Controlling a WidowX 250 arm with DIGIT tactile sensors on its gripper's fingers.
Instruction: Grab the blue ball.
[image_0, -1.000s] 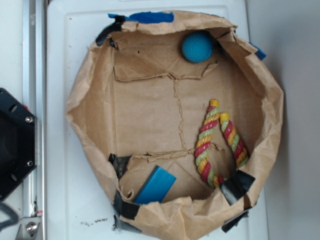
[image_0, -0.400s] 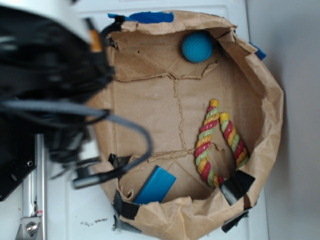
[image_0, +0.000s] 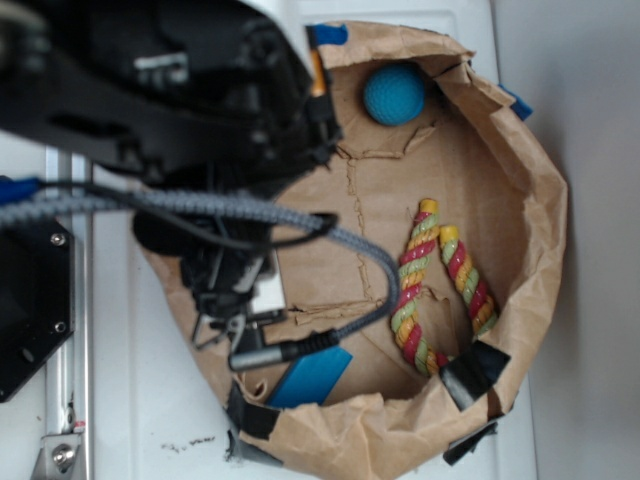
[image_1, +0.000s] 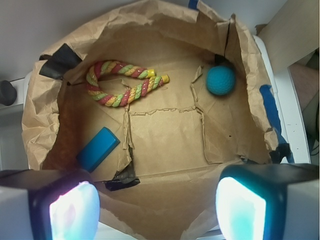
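Brown paper bag (image_1: 45, 125) holds blue ball (image_1: 220, 80), rope toy (image_1: 122, 85).

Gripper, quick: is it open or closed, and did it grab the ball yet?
Gripper: open, holding nothing; its pads are spread wide above the paper bag, and the blue ball lies untouched inside.
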